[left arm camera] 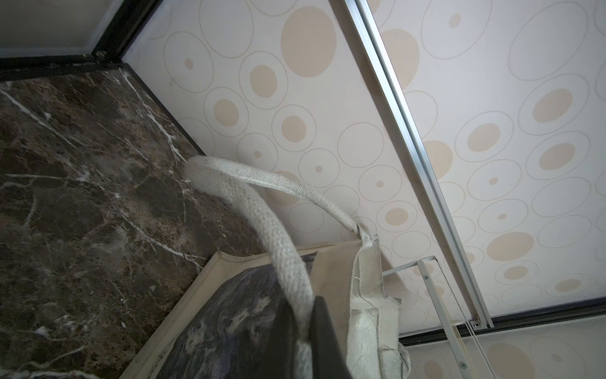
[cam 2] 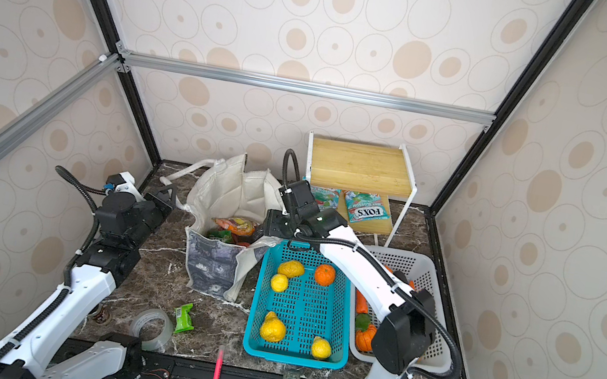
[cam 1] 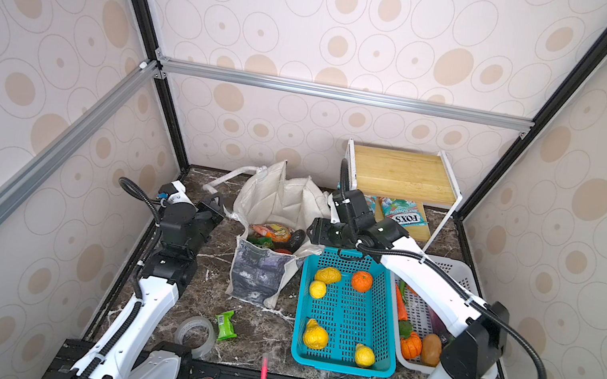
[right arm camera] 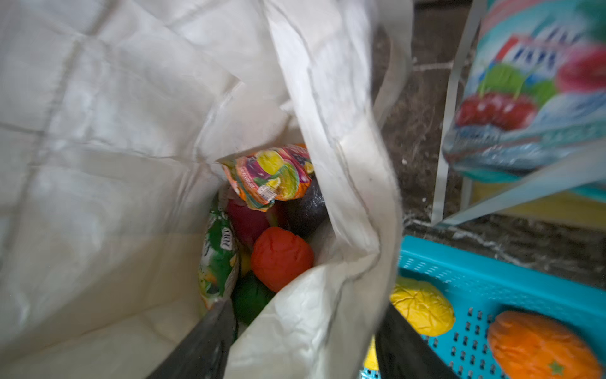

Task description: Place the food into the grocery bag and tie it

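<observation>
While astride bag point(right arm camera: 98, 164), right tool point(right arm camera: 308, 315) agape

the grocery bag point(cam 1: 257, 275) stands mid-table with food point(cam 1: 272, 232) inside; a basket point(cam 1: 342, 364) sits just beside it at three o'clock, a tape roll point(cam 1: 181, 335) at seven.

The grocery bag point(cam 1: 257, 273) stands upright near the middle of the counter point(cam 1: 190, 293) with its mouth open. It is cream canvas, and a faded grey-blue printed panel faces the near side. Its far wall rises higher and shows pale quilted lining point(cam 1: 279, 195). A cream strap handle point(left arm camera: 262, 213) arches out from the far-left corner. The food sits low inside, packed close together: an orange-pink packet point(right arm camera: 272, 175) on top, a green-yellow packet point(right arm camera: 219, 259) on edge against the lining, a pink dragon fruit point(right arm camera: 247, 223), a red fruit point(right arm camera: 280, 257), a dark green round fruit point(right arm camera: 251, 297) and a near-black fruit point(right arm camera: 306, 210).
</observation>
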You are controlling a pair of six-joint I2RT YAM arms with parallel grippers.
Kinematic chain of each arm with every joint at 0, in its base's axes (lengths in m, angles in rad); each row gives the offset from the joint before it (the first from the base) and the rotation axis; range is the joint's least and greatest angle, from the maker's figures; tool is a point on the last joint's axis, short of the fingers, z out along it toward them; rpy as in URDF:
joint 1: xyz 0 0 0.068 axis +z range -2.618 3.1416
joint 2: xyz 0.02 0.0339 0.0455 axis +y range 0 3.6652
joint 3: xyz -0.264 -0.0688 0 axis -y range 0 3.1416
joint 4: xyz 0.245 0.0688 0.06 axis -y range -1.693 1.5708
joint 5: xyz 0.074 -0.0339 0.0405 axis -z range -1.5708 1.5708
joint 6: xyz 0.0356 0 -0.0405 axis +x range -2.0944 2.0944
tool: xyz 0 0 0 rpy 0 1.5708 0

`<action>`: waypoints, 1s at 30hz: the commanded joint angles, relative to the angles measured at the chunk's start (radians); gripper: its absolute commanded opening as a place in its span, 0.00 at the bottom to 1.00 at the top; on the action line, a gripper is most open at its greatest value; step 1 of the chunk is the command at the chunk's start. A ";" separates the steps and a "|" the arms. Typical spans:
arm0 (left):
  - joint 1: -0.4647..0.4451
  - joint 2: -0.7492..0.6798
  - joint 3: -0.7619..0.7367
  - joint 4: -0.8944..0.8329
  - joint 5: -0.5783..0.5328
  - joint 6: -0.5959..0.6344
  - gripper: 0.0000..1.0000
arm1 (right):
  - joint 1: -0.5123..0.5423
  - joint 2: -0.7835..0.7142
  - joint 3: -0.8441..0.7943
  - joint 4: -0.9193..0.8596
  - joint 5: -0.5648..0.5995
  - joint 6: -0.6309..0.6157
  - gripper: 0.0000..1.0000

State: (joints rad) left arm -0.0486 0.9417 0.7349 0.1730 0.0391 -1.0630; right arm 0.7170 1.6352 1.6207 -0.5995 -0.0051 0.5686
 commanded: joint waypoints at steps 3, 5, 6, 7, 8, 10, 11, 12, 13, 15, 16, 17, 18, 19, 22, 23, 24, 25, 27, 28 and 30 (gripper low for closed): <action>0.001 -0.068 -0.010 -0.029 -0.091 0.060 0.00 | -0.023 -0.195 -0.113 0.047 0.117 0.081 0.81; 0.001 -0.070 -0.014 -0.031 -0.080 0.069 0.00 | -0.055 -0.232 -0.179 0.067 0.086 0.151 1.00; 0.001 -0.073 -0.019 -0.023 -0.066 0.074 0.00 | -0.078 -0.248 -0.215 0.079 0.050 0.194 1.00; 0.002 -0.073 -0.022 -0.020 -0.058 0.075 0.00 | -0.097 -0.261 -0.251 0.096 0.009 0.228 1.00; 0.003 -0.073 -0.022 -0.024 -0.058 0.072 0.00 | -0.109 -0.269 -0.282 0.120 -0.021 0.248 1.00; 0.003 -0.078 -0.026 -0.028 -0.060 0.067 0.00 | -0.116 -0.280 -0.342 0.152 -0.041 0.302 1.00; 0.003 -0.081 -0.025 -0.031 -0.063 0.064 0.00 | -0.116 -0.284 -0.375 0.167 -0.039 0.339 1.00; 0.003 -0.085 -0.026 -0.037 -0.067 0.061 0.00 | -0.119 -0.289 -0.420 0.209 -0.047 0.378 0.99; 0.003 -0.089 -0.027 -0.040 -0.070 0.062 0.00 | -0.122 -0.293 -0.464 0.259 -0.055 0.416 0.95; 0.003 -0.096 -0.034 -0.037 -0.063 0.065 0.00 | -0.118 -0.290 -0.509 0.314 -0.054 0.451 0.82; 0.002 -0.098 -0.037 -0.033 -0.058 0.067 0.00 | -0.117 -0.276 -0.513 0.329 -0.066 0.466 0.79; 0.004 -0.099 -0.039 -0.036 -0.053 0.067 0.00 | -0.117 -0.261 -0.514 0.344 -0.083 0.480 0.79; 0.004 -0.098 -0.041 -0.038 -0.049 0.066 0.00 | -0.117 -0.238 -0.511 0.365 -0.105 0.496 0.79; 0.003 -0.097 -0.041 -0.037 -0.044 0.066 0.00 | -0.117 -0.216 -0.509 0.386 -0.128 0.514 0.80; 0.003 -0.093 -0.043 -0.037 -0.035 0.058 0.00 | -0.107 -0.155 -0.501 0.464 -0.164 0.574 0.84; 0.004 -0.091 -0.044 -0.037 -0.030 0.058 0.00 | -0.097 -0.137 -0.498 0.496 -0.167 0.587 0.85; 0.002 -0.089 -0.045 -0.037 -0.026 0.057 0.00 | -0.086 -0.111 -0.483 0.520 -0.170 0.606 0.86; 0.004 -0.089 -0.044 -0.036 -0.022 0.057 0.00 | -0.075 -0.081 -0.463 0.534 -0.184 0.626 0.86; 0.003 -0.089 -0.042 -0.043 -0.025 0.058 0.00 | -0.052 -0.020 -0.417 0.570 -0.218 0.645 0.83; 0.004 -0.090 -0.042 -0.045 -0.026 0.059 0.00 | -0.039 0.010 -0.388 0.573 -0.222 0.650 0.80; 0.003 -0.097 -0.045 -0.050 -0.027 0.060 0.00 | -0.015 0.057 -0.347 0.588 -0.222 0.659 0.73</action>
State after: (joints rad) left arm -0.0486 0.8593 0.6895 0.1345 0.0036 -1.0195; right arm 0.6678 1.6558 1.2125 -0.0937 -0.1890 1.1645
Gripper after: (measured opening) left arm 0.076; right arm 0.752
